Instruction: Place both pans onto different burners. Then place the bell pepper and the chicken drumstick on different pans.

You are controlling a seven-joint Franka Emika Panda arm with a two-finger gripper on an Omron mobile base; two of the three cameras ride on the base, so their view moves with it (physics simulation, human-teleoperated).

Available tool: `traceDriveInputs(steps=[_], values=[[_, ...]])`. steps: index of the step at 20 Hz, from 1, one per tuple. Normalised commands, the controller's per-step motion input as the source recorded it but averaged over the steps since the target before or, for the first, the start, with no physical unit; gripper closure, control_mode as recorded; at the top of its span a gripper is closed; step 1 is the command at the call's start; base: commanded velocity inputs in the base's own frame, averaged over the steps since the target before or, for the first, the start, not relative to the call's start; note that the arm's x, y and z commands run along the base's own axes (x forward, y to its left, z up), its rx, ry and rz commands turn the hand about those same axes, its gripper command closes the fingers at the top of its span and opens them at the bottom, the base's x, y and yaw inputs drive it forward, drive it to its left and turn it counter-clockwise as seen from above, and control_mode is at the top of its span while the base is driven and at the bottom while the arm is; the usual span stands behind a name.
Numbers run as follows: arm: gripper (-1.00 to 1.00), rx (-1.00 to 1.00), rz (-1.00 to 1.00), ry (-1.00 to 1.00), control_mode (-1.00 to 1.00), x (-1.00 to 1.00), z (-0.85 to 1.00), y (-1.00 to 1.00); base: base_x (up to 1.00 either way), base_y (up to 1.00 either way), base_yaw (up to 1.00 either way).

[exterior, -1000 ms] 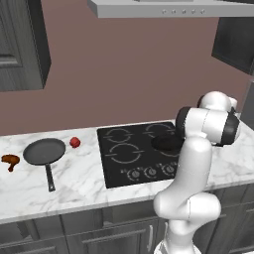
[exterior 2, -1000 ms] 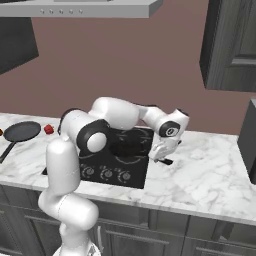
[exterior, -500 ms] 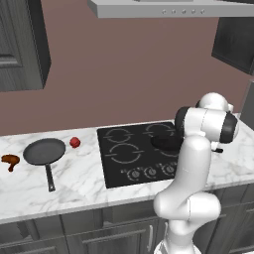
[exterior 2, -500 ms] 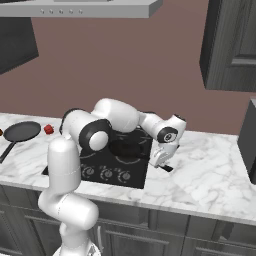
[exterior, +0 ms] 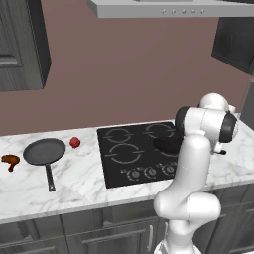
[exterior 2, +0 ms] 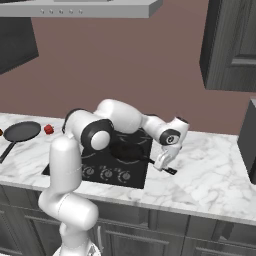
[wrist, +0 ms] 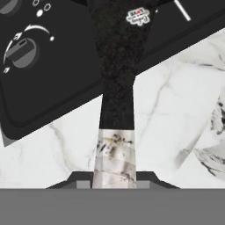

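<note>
The smaller black pan (exterior 2: pixel 127 150) lies low over the right side of the black cooktop (exterior 2: pixel 100 167), partly hidden behind my arm in the left base view (exterior: pixel 167 145). Its handle (wrist: pixel 116 88) runs out over the marble between my fingertips. My gripper (exterior 2: pixel 163 164) is shut on that handle (exterior 2: pixel 159 164). The wide grey pan (exterior: pixel 44 151) rests on the counter left of the cooktop, handle toward the front. Beside it are the red bell pepper (exterior: pixel 75 142) and, at the far left, the brown chicken drumstick (exterior: pixel 10 159). Pale burner rings (exterior: pixel 124 155) show on the glass.
A row of knobs (exterior: pixel 149 172) lines the cooktop's front edge, and one knob (wrist: pixel 19 49) shows close to the handle. Marble counter (exterior 2: pixel 210 170) stretches right of the cooktop up to a dark block (exterior 2: pixel 248 142). A range hood and dark cabinets hang above.
My hand has sunk lower toward the counter at the cooktop's right edge, taking the small pan's handle with it. The wide pan, pepper and drumstick have not moved.
</note>
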Motion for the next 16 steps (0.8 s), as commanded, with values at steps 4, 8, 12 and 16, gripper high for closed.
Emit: traceDriveInputs(steps=[4, 8, 12, 16], values=[[1.0, 0.0, 0.04, 0.0, -1.0, -0.09, 0.0, -0.1, 0.0, 0.0, 0.0], [1.0, 0.0, 0.0, 0.0, -1.0, 0.0, 0.0, 0.0, 0.0, 0.0, 0.0], [1.0, 0.0, 0.0, 0.0, -1.0, 0.0, 0.0, 0.0, 0.0, 0.0, 0.0], [1.0, 0.0, 0.0, 0.0, -1.0, 0.0, 0.0, 0.0, 0.0, 0.0, 0.0]])
